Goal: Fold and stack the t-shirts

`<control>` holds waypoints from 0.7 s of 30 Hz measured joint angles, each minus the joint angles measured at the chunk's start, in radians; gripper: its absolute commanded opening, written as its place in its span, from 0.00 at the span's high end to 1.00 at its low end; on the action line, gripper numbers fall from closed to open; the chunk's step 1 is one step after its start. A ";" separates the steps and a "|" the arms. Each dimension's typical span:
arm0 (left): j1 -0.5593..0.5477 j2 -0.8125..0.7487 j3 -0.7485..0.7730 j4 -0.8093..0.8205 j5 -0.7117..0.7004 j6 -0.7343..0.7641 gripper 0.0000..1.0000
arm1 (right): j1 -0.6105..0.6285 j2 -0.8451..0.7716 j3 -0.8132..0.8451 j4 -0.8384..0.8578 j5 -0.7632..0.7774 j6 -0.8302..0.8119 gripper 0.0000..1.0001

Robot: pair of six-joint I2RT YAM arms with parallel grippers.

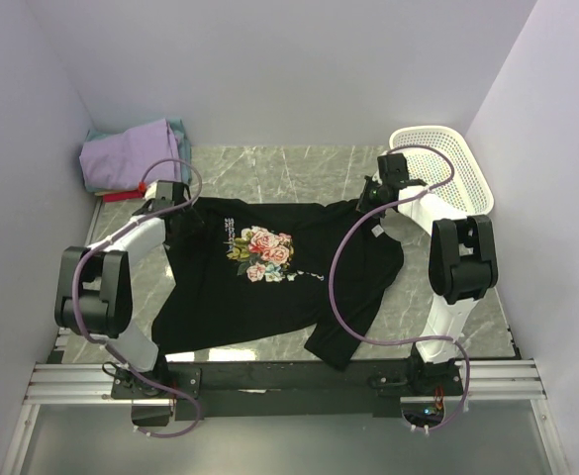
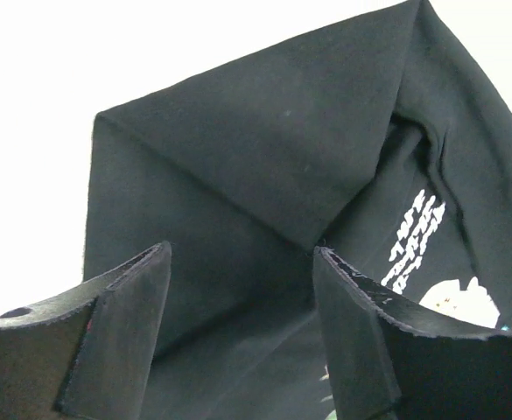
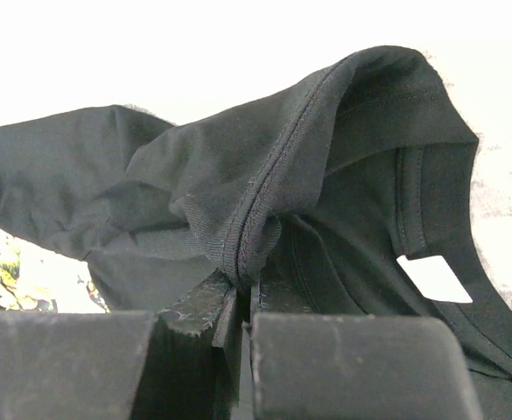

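I read this as the start of the fold on the black shirt [image 1: 269,287]: it lies flat and print-up on the table [image 1: 299,168], stretched between my two grippers, with no fold made in it yet. The right gripper [image 3: 248,302] is pressed together on the shirt, pinching a ridge of stitched seam just beside the neck opening. The cloth rises from its fingers in a soft hump, and the white label [image 3: 432,278] sits just past them to the right. The left gripper [image 2: 238,262] stands spread, holding nothing, with a creased corner of the shirt lying between and just ahead of its fingers [image 2: 120,337].

My next move, as I judge it, is to close the left gripper on that corner, then carry both edges over together. The cloth is thin, matte knit and limp, so it will sag and drag unless both sides lift evenly. The rose print [image 1: 264,252] lies to the right of the left gripper. The folded shirts [image 1: 131,158], lavender on top, wait beyond the left gripper, and the basket [image 1: 447,168] stands beyond the right one.
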 measured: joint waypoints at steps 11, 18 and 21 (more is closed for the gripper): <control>0.002 0.121 -0.004 0.121 0.008 -0.107 0.32 | 0.000 -0.002 0.002 -0.011 -0.018 -0.011 1.00; 0.002 0.129 -0.006 0.167 -0.034 -0.148 0.43 | 0.000 -0.002 0.003 -0.013 -0.023 -0.011 1.00; 0.002 0.139 -0.006 0.182 -0.053 -0.154 0.56 | 0.000 -0.002 0.003 -0.016 -0.024 -0.012 1.00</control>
